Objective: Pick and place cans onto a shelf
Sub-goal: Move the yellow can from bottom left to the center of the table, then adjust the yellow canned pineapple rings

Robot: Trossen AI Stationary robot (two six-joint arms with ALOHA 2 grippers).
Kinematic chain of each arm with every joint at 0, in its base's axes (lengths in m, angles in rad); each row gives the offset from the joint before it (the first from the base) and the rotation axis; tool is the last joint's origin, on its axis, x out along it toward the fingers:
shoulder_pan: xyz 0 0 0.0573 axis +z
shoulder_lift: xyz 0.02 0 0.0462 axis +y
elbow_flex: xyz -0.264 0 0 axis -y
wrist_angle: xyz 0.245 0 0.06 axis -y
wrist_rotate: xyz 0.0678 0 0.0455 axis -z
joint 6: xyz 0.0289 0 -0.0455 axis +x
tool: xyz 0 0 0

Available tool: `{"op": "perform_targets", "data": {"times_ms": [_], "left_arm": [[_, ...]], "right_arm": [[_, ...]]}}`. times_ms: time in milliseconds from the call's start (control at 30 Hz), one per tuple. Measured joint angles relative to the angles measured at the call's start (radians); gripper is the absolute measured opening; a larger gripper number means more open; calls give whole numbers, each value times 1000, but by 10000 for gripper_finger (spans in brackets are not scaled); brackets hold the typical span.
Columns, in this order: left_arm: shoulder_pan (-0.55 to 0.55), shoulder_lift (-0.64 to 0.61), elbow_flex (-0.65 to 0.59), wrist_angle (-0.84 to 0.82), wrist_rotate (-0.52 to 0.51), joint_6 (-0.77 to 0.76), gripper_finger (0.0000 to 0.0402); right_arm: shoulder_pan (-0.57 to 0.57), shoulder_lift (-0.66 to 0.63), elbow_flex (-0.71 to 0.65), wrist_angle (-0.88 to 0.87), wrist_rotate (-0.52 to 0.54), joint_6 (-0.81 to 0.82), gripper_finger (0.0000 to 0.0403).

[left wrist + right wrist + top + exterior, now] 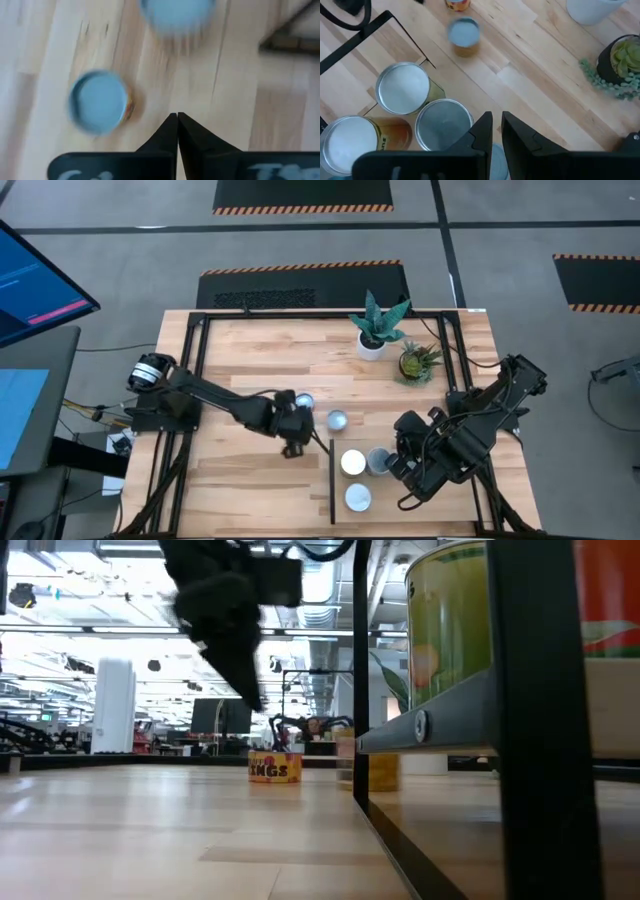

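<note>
The planked table [250, 360] holds two loose cans [337, 420] mid-frame; more stand on the shelf [400, 502] lower right. The left gripper [293, 442], clenched empty, could knock one rolling. The right gripper [494, 125] hovers, fingers slightly parted, holding nothing.

Robotics lab or industrial test hall. Grey concrete floor [520, 220] with black mats edged in orange-black hazard stripes [303, 209]. Planked wooden surface [260, 345] mounted in a black metal frame [190, 360]. A monitor [35, 285] stands past the surface's left edge. Low view: a large open hall behind, ceiling strip lights [90, 610], racks and equipment.
</note>
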Motion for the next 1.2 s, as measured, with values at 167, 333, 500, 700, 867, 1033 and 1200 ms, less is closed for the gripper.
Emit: {"op": "perform_targets", "data": {"times_ms": [167,333,500,700,867,1033,1200], "left_arm": [[13,-6,61,-294,-27,93,0],[78,-6,18,-362,-32,154,0],[113,-65,-33,-362,-29,190,0],[138,-218,-151,-309,-17,224,0],[164,-361,-310,-175,53,182,0],[185,-433,-372,-136,49,149,0],[226,-435,-374,-108,55,181,0]], "right_arm": [[7,0,0,0,0,1,63],[12,0,0,0,0,5,63],[24,-12,0,1,0,28,63],[35,-27,-1,4,39,44,63],[7,-31,0,6,155,44,63],[-85,-31,0,0,264,6,61],[-224,-54,0,-2,266,-130,49]]}}
